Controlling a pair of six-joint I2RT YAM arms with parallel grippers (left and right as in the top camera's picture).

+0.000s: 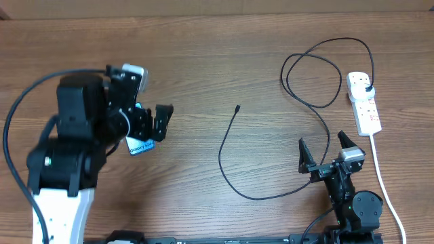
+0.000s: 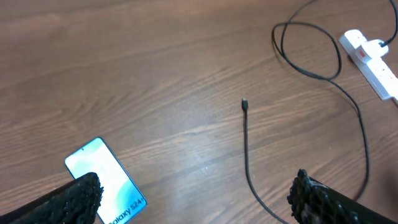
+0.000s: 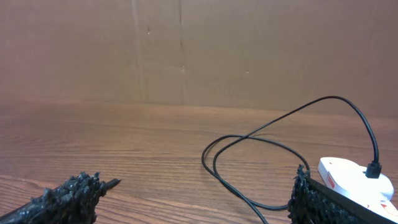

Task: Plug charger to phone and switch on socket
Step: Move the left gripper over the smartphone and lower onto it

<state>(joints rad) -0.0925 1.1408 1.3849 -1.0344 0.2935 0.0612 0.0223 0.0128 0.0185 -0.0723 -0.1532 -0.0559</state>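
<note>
Wood-grain table (image 1: 203, 61) under even light, plain brown cardboard wall (image 3: 199, 50) behind.

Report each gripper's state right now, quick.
Left gripper: open, holding nothing.
Right gripper: open, holding nothing.

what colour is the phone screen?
Bright blue fading to white, with lettering along one end. The phone shows best in the left wrist view.

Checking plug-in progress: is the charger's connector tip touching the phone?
Apart. Left wrist view shows bare table between the connector tip and the phone.
</note>
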